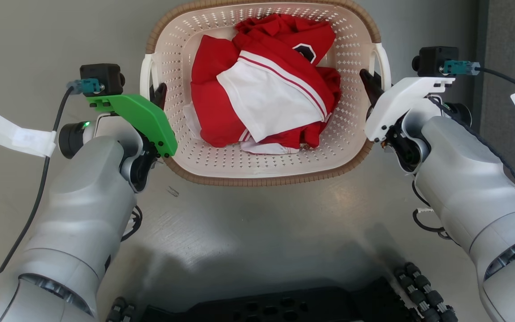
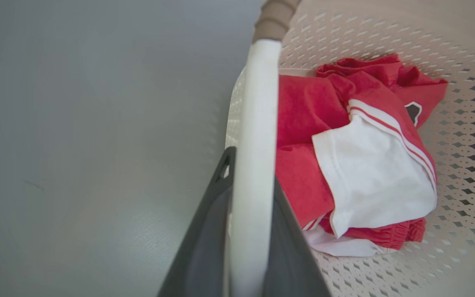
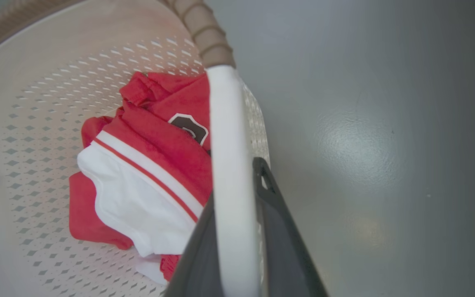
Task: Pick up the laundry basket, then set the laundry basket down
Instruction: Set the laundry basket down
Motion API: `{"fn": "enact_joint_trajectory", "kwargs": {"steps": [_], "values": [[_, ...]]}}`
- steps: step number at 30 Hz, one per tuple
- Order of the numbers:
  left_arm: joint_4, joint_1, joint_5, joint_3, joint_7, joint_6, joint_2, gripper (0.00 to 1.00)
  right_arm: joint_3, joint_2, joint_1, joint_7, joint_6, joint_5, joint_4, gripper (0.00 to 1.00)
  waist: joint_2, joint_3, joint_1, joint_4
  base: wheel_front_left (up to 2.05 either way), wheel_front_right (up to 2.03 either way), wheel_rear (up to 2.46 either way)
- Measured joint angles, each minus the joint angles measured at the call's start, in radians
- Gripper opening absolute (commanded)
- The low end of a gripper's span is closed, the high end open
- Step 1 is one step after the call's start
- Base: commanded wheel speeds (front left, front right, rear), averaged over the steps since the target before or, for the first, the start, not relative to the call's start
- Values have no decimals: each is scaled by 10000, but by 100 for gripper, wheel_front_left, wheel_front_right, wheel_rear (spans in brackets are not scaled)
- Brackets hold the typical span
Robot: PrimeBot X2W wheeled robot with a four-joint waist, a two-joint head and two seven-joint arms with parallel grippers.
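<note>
Lying crumpled inside the laundry basket [image 1: 264,180] is a red-and-white jersey [image 1: 266,85] with a dark badge. It fills the middle of the perforated bottom and reaches toward the far wall. The near wall and both side walls are bare. The basket is straight ahead of the robot, over grey floor [image 1: 257,232]; I cannot tell whether its base touches the floor.

The left gripper [image 2: 252,169] is closed on the left handle [image 2: 258,103], one dark finger outside the white bar and one inside. The right gripper [image 3: 235,181] is closed the same way on the right handle [image 3: 225,123]. Both pale forearms [image 1: 83,188] angle inward from the near corners, with the wrists level with the brown rim.
</note>
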Motion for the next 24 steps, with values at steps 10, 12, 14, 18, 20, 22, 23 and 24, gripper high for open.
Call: {"fn": "enact_joint_trajectory", "kwargs": {"steps": [10,12,14,18,20,22,23,24], "values": [[-42,-1,-10,-188,-75,0,0,0,48,29,-27,-119,40,6,192,0,0,150,0,7,0,0,0],[-44,-1,-36,-219,-73,2,0,0,86,29,-53,-119,40,6,224,0,0,172,-1,7,0,0,0],[-44,-1,-54,-240,-73,2,0,0,119,35,-80,-119,40,6,259,0,0,193,-1,11,0,0,0],[-46,-1,-77,-278,-69,2,0,0,190,69,-145,-111,40,17,393,0,0,224,-1,21,0,0,0],[-46,-1,-86,-295,-58,2,2,30,221,77,-184,-82,40,17,462,0,0,233,-1,24,0,0,0],[-75,-4,-173,-297,-58,0,0,100,226,88,-185,96,42,27,575,42,0,236,0,27,0,0,0],[-73,-4,-196,-299,-25,0,0,100,224,88,-186,104,44,36,596,96,0,236,-1,27,0,0,0],[-73,-4,-228,-305,-13,0,-12,100,221,98,-190,105,44,42,610,100,0,235,-1,28,0,0,0]]}}
